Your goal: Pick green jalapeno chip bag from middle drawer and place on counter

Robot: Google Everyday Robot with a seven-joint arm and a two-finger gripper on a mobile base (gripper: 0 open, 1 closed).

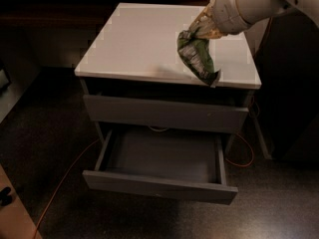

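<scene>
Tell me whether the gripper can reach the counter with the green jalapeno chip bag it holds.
Probably yes. The gripper holds the green jalapeno chip bag just over the counter, near its front edge, with nothing visible between the bag and the slab.

Arm cut off top-rt; gripper over counter, tip lost in green jalapeno chip bag top.

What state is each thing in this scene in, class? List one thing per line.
pincer: shut on the bag's top, above the right side of the counter.
green jalapeno chip bag: held, hanging crumpled over the counter's front right part.
middle drawer: pulled open, nothing inside.
drawer above it: shut.
</scene>
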